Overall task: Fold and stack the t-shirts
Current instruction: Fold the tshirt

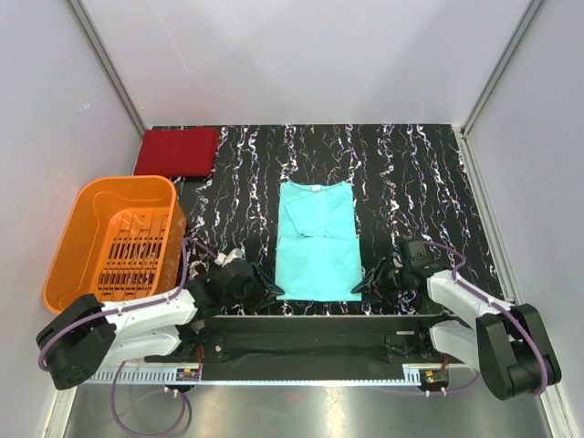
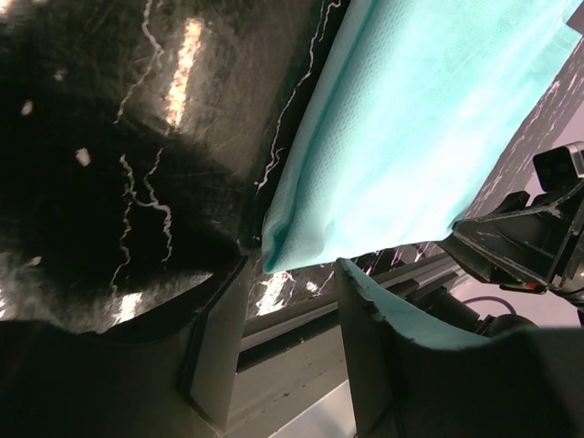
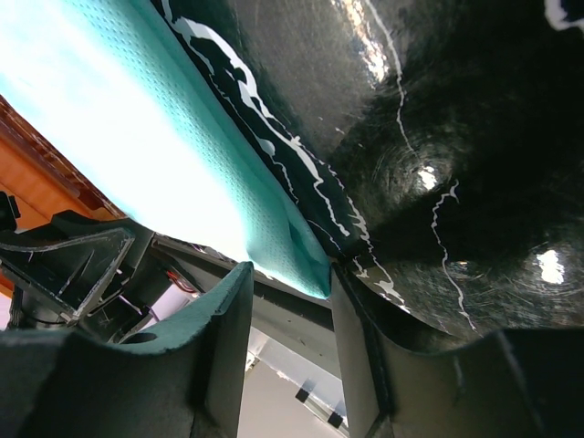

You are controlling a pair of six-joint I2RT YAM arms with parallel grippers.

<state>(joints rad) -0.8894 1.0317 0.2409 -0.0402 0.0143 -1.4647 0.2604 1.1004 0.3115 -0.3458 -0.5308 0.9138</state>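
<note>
The light teal-green t-shirt point(image 1: 317, 242) lies flat mid-table, sleeves folded in; it also shows as bright cloth in the left wrist view point(image 2: 411, 119) and the right wrist view point(image 3: 137, 119). The dark red t-shirt point(image 1: 178, 151) sits folded at the back left corner. My left gripper point(image 1: 272, 290) is low at the teal shirt's near left corner. Its jaws point(image 2: 292, 266) are open, with the hem corner just at the fingertips. My right gripper point(image 1: 362, 285) is at the near right corner, open point(image 3: 290, 271), the hem corner between its tips. Neither is closed on cloth.
An orange slatted basket point(image 1: 119, 239) stands at the left edge beside the left arm. The table's near rail point(image 1: 319, 321) runs just on the near side of both grippers. Grey walls enclose the black marbled table point(image 1: 411, 173).
</note>
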